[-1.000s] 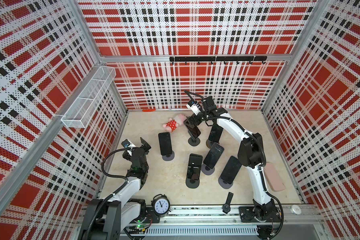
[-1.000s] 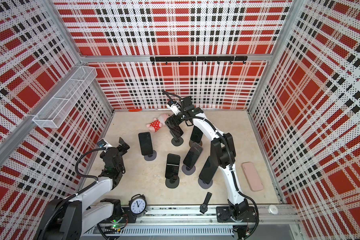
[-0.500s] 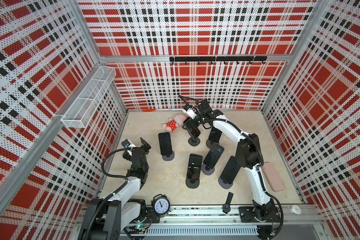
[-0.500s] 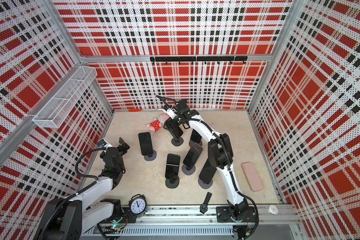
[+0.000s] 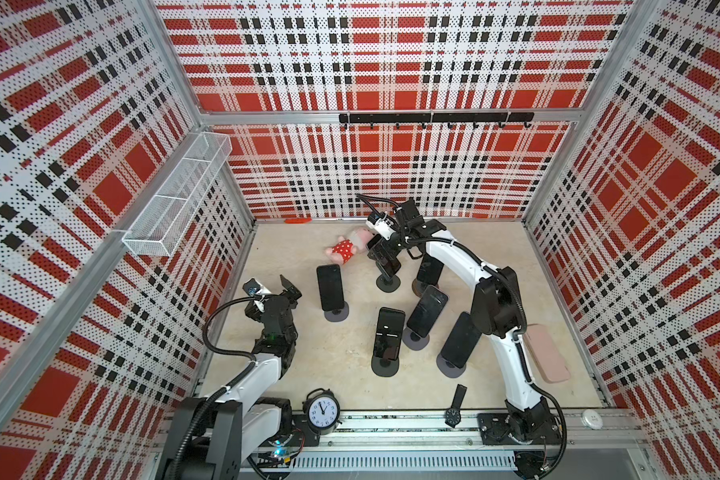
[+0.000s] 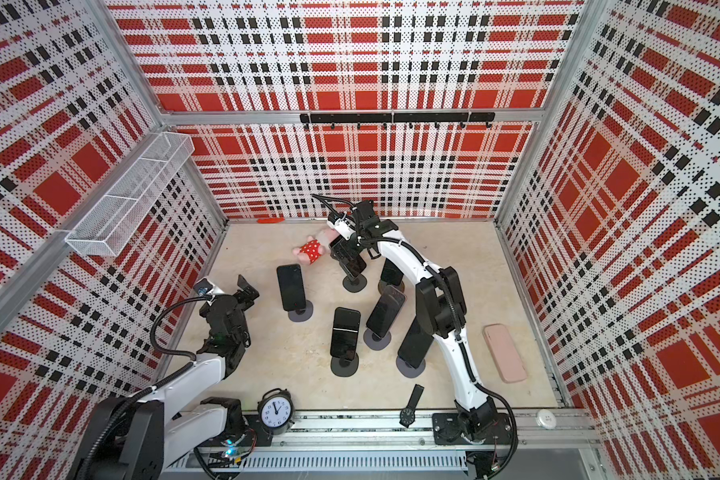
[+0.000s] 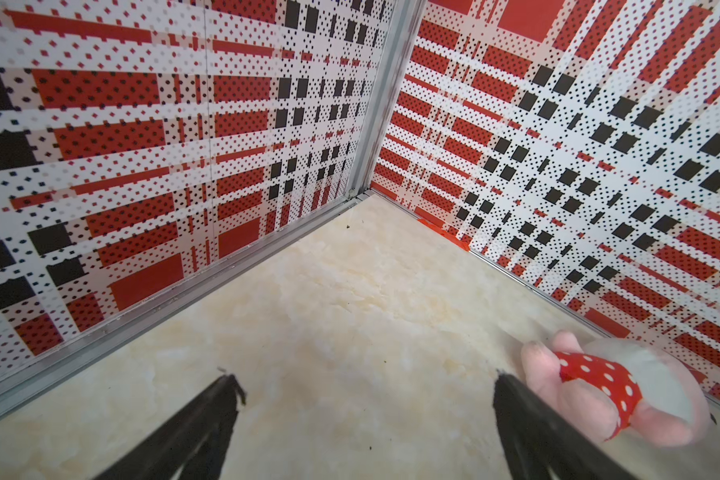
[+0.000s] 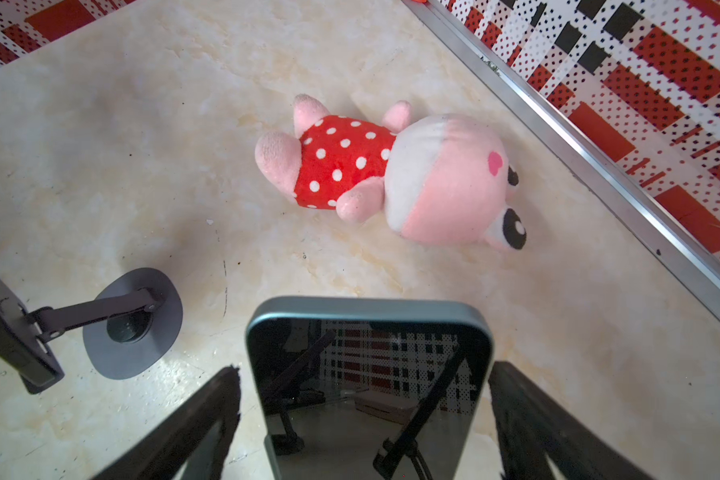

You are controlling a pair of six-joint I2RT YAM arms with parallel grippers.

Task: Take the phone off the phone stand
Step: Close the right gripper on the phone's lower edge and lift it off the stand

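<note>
Back centre, phone [image 8: 371, 399] on stand [image 5: 388, 284], long axis steep, top up, R gripper [image 8: 365, 372] spread astride

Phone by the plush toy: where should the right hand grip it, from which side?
Its two long edges near the top, coming from above the top edge. The phone leans on its stand, leaving the upper sides free; the open right hand straddles them there, apart from both.
</note>
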